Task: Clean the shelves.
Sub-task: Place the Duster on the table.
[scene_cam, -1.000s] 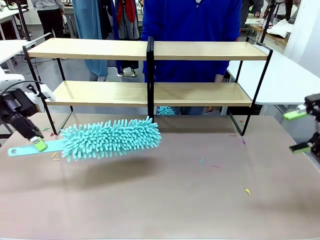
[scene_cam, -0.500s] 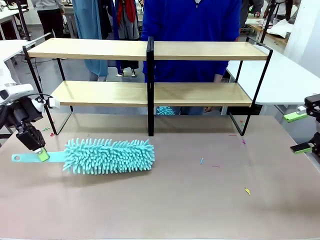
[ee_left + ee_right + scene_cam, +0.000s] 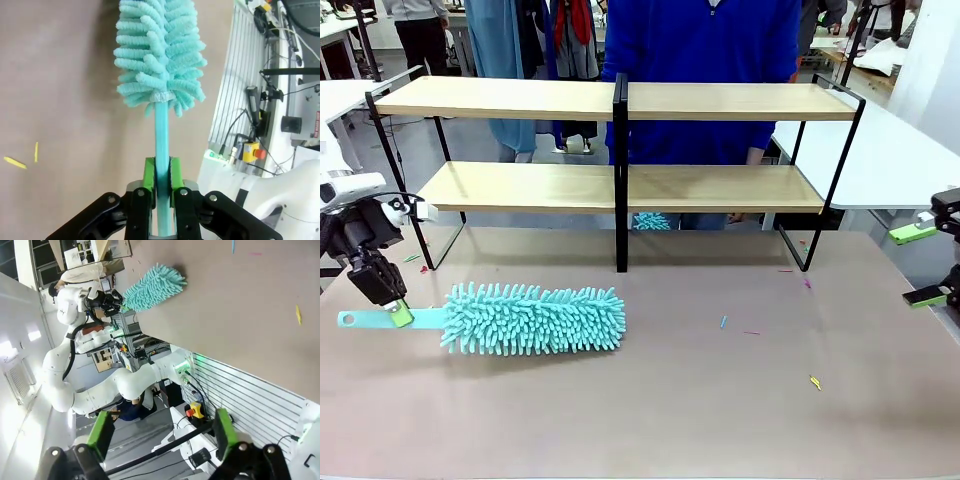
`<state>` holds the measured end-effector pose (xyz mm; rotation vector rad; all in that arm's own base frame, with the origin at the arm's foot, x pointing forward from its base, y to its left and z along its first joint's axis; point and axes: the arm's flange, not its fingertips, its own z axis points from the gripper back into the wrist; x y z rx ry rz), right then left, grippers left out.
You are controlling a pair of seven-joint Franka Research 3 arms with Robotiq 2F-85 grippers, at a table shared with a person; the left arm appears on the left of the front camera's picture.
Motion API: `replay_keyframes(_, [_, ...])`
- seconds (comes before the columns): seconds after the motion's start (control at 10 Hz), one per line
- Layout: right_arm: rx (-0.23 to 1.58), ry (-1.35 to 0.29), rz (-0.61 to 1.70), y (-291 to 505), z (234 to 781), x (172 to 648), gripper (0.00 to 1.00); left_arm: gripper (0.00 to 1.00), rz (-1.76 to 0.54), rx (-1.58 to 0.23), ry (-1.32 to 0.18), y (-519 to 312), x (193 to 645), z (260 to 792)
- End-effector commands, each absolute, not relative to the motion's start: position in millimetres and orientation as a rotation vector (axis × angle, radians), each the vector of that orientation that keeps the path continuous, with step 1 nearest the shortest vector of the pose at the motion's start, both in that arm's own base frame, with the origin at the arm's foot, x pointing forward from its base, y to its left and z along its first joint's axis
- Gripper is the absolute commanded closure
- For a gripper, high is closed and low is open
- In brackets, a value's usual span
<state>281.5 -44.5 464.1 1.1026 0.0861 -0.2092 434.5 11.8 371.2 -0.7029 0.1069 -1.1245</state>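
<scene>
The shelves (image 3: 720, 187), two light wooden tiers in a black frame with a centre post, stand across the back of the brown table. A turquoise microfibre duster (image 3: 533, 318) is held just over the table in front of their left half. My left gripper (image 3: 398, 313) is shut on the duster's flat handle (image 3: 161, 150); the green pads (image 3: 148, 175) clamp it from both sides. The fluffy head (image 3: 159, 50) points away from the gripper. My right gripper (image 3: 920, 265) hangs open at the table's right edge, holding nothing; its green fingers (image 3: 102, 432) stand wide apart.
A person in a blue top (image 3: 705, 60) stands behind the shelves. Small coloured scraps (image 3: 814, 381) lie scattered on the table, mostly right of centre, and yellow bits (image 3: 15, 162) lie near the duster. A white table (image 3: 890, 150) stands at the far right.
The duster came down from a raised, tilted pose to just over the table, shifting slightly left with my left gripper. The right gripper stayed about where it was.
</scene>
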Motion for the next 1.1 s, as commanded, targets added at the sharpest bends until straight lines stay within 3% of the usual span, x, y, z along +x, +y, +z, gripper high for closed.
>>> replay_keyframes(0.0, [1.131, 0.082, -0.210, -43.0, 467.3, 283.8, 0.00, 0.28, -1.087, -0.697, 0.058, 24.3, 432.7, 384.6])
replay_keyframes(0.1, [1.131, 0.082, -0.210, -43.0, 467.3, 283.8, 0.00, 0.00, -1.027, -0.665, -0.039, 39.7, 431.8, 397.6])
replay_keyframes(0.2, [1.131, 0.082, -0.210, -43.0, 467.3, 283.8, 0.00, 0.26, -0.933, -0.665, -0.156, 65.9, 429.9, 415.9])
replay_keyframes(0.4, [1.102, 0.088, -0.210, -44.2, 463.8, 281.7, 0.00, 0.00, -0.801, -0.783, -0.330, 103.5, 422.8, 434.0])
replay_keyframes(0.6, [1.282, 0.088, -0.195, -32.2, 508.8, 268.2, 0.00, 0.00, -0.602, -1.147, -0.406, 111.2, 409.3, 442.3])
replay_keyframes(0.8, [1.409, 0.228, -0.350, -26.6, 533.1, 263.6, 0.00, 0.00, -0.496, -1.506, -0.465, 135.0, 394.7, 471.8])
replay_keyframes(0.9, [1.500, 0.247, -0.277, -23.3, 544.7, 258.6, 0.00, 0.00, -0.429, -1.570, -0.436, 141.1, 390.4, 479.7])
replay_keyframes(1.0, [1.462, 0.202, -0.229, -17.7, 554.8, 252.2, 0.00, 0.00, -0.301, -1.559, -0.435, 154.0, 385.4, 482.4])
